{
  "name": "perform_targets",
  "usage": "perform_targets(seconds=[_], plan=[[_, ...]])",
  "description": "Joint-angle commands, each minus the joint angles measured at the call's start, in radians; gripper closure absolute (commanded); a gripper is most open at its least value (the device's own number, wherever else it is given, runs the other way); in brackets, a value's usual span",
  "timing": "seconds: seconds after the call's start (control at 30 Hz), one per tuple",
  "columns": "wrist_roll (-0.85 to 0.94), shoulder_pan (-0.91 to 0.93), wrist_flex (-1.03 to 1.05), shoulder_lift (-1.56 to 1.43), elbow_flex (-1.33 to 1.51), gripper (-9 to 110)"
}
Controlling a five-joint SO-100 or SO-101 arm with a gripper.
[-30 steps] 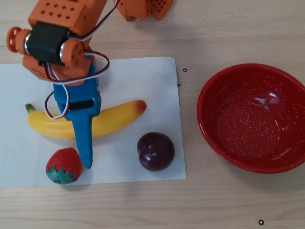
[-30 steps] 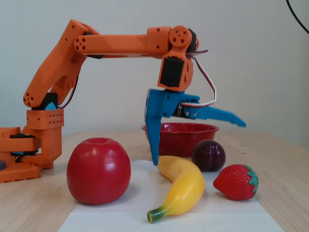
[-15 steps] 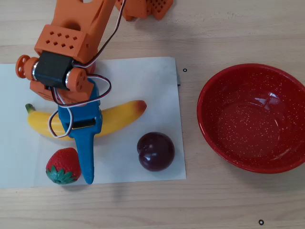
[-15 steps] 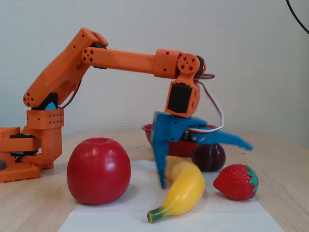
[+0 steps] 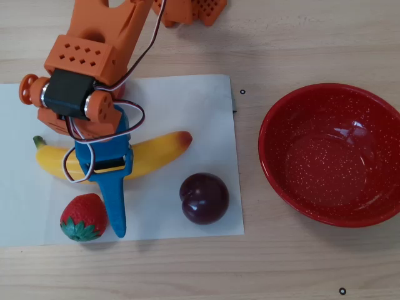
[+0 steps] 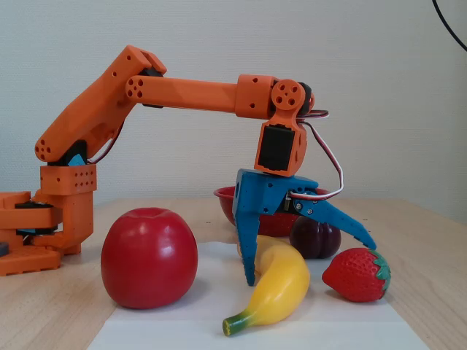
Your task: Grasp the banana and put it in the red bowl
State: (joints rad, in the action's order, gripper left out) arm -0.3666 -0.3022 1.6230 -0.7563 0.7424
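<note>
The yellow banana [image 5: 153, 153] lies on a white sheet, green stem at the left and reddish tip at the right in the overhead view. In the fixed view the banana [image 6: 281, 281] points its stem at the camera. My blue gripper [image 5: 106, 184] is open and straddles the banana's middle. In the fixed view the gripper [image 6: 310, 262] has one finger pointing straight down just left of the banana and the other spread out above and to the right of it. The red speckled bowl [image 5: 278, 156] stands empty at the right; in the fixed view only a bit of the red bowl [image 6: 226, 197] shows behind the gripper.
A strawberry [image 5: 83, 217] lies just beside the spread finger's tip. A dark plum [image 5: 204, 198] sits below the banana's tip. A big red apple [image 6: 149, 257] stands left of the banana in the fixed view. The white sheet [image 5: 187, 100] covers the left of the wooden table.
</note>
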Motion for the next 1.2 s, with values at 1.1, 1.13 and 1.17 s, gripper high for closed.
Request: perform_targets(seconds=[1.1,1.13,1.17], plan=[[-0.028,-0.049,0.282,-0.339,-0.101,101],[-0.023,-0.046,0.291,-0.36,-0.095,101],[-0.017,-0.041,0.301,-0.383,-0.086,101]])
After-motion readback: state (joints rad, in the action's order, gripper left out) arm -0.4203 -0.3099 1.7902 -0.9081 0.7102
